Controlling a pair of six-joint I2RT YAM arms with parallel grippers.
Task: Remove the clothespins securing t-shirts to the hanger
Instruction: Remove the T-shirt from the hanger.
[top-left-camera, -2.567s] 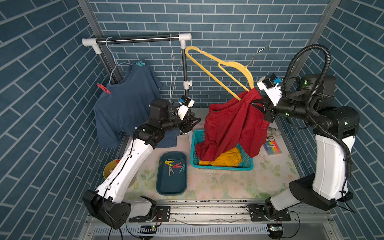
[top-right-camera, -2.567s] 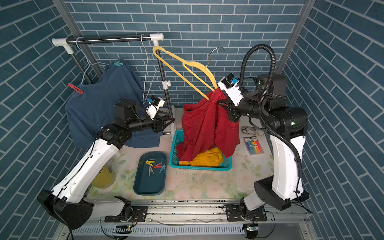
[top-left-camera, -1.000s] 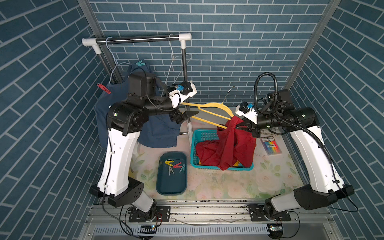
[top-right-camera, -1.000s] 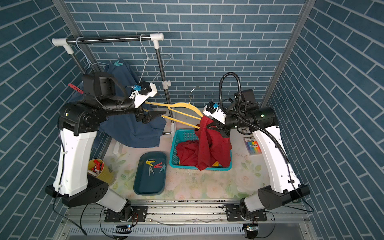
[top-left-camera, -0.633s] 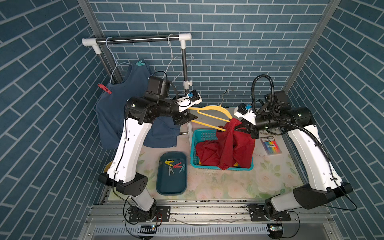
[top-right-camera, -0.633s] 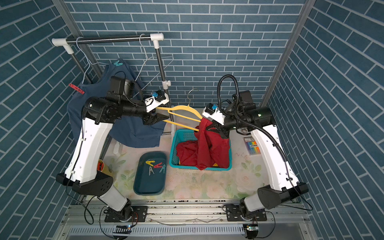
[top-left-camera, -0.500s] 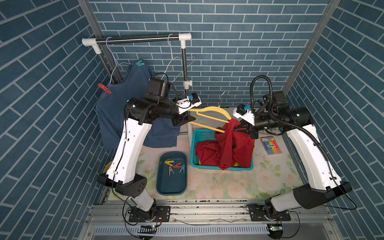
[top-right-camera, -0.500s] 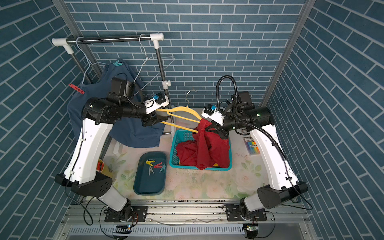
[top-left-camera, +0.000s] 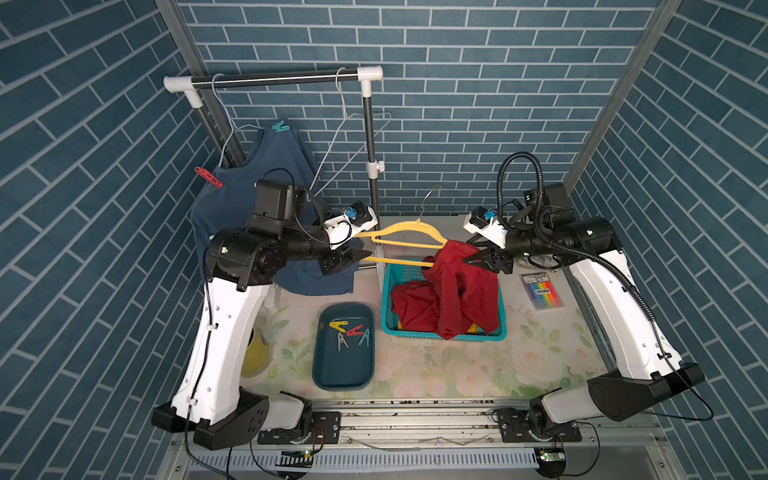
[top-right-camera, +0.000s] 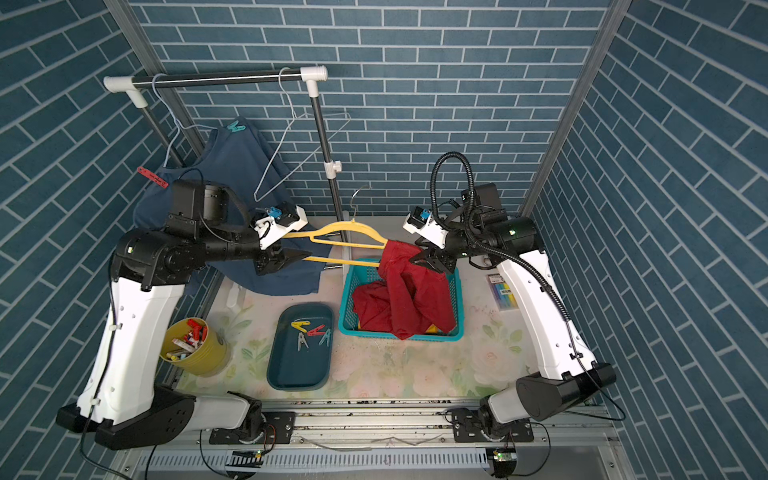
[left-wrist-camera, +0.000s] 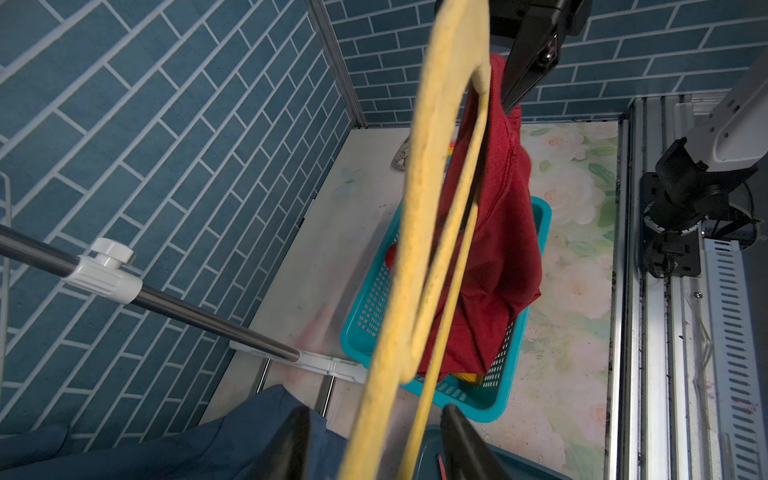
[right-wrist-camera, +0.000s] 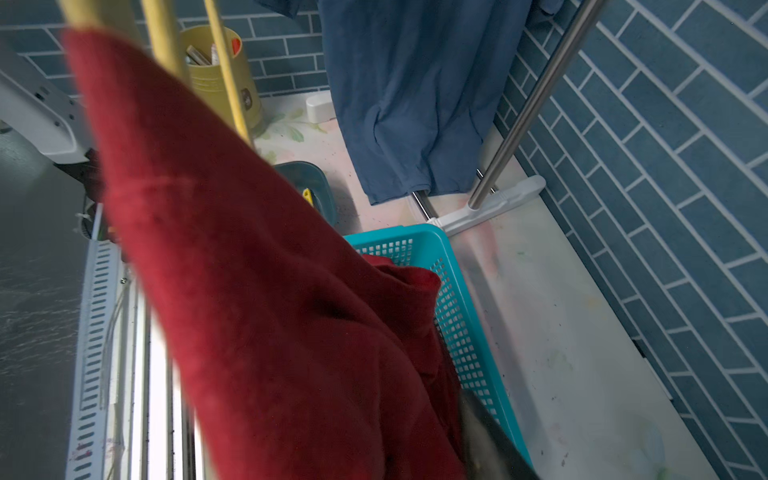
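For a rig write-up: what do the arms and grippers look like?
Left arm and right arm: white links, black joints and bases. Left gripper and right gripper: black, pointed, under white camera blocks. A ribbed black hose arcs over the right arm.

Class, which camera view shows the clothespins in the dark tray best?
Both top views: all four clothespins lie unobstructed in the tray. The right wrist view catches only one yellow tip; the left wrist view shows just a red sliver.
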